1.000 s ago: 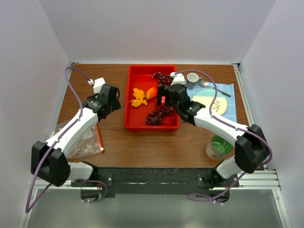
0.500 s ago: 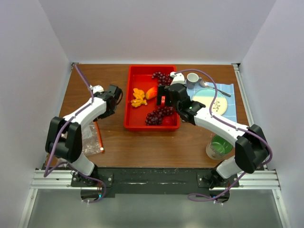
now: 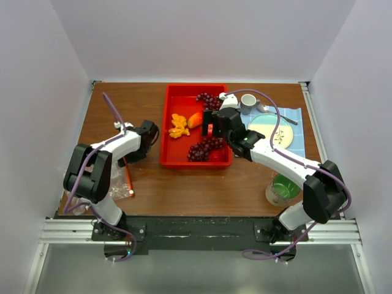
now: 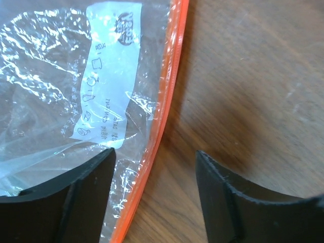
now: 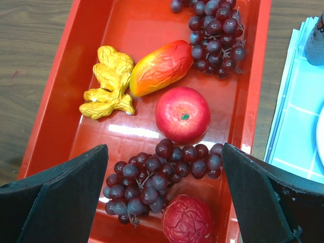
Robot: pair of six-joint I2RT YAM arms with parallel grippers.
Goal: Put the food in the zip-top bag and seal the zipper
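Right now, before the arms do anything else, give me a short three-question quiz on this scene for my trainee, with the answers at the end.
1. True or false: all the food lies in the red tray.
2. In the left wrist view, what runs between the fingers of the left gripper? A) the orange-red zipper; B) a spoon; C) a green cup.
3. Fill in the number: the tray holds ___ grape bunches.

Key: 1 true; 2 A; 3 two.
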